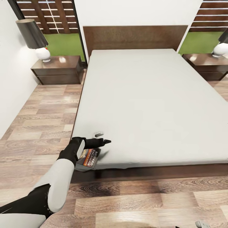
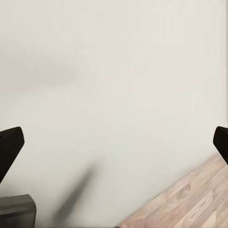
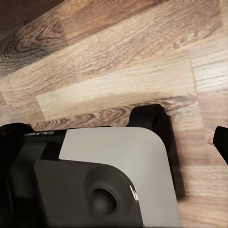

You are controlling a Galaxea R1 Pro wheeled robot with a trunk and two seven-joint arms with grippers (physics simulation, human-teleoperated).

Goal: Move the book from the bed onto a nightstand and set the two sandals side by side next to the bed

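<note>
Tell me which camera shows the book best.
The head view: the book lies at the bed's near corner, its cover readable, partly under the left claw. The left wrist view shows mattress and floor, the right wrist view floor.

bed [image 1: 136, 38]: dark-brown frame, light-grey mattress
book [image 1: 89, 158]: dark cover, orange-red picture, white lettering
floor [image 1: 41, 123]: wood planks
left nightstand [image 1: 57, 70]: dark brown

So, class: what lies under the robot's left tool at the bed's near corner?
The book lies there on the bed, its cover partly showing. The left tool and wrist cover its far-left part, so whether the tool touches it cannot be told.
</note>
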